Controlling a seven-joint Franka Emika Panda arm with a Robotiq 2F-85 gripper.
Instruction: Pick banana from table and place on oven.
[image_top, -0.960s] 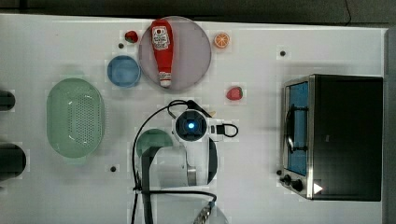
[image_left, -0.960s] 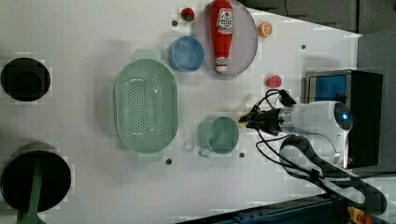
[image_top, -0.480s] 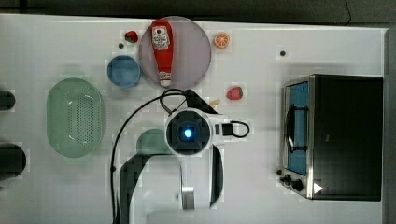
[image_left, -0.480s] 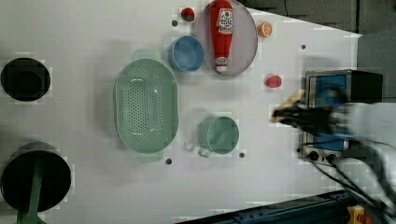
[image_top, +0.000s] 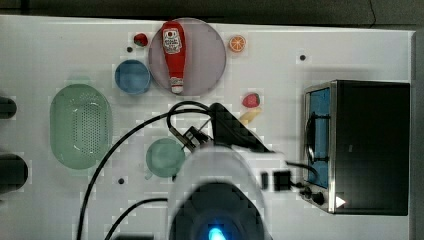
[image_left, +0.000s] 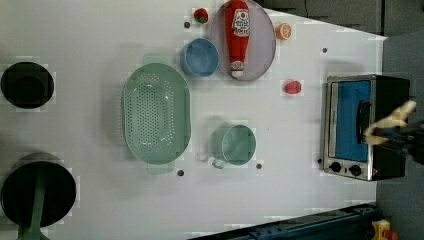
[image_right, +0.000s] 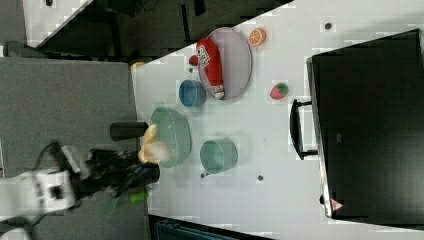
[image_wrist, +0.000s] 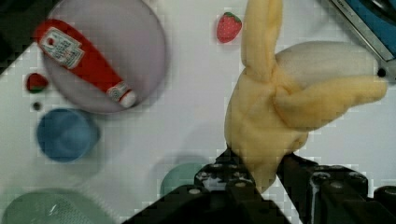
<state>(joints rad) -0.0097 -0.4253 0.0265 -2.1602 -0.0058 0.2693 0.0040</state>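
Observation:
The pale yellow banana is up off the white table, pinched at its lower end by my gripper, which is shut on it. In the left view the banana hangs in front of the oven door, with the gripper just below it. In the top view a tip of the banana peeks out beside the raised arm, left of the oven. The right view shows the banana high above the table, far from the oven.
A ketchup bottle lies on a grey plate. Near it are a blue bowl, a strawberry and an orange slice. A green colander and a green cup sit at the top view's left.
The arm has risen with the banana and fills more of the top view. In the left view it has moved right, from beside the green cup to in front of the oven.

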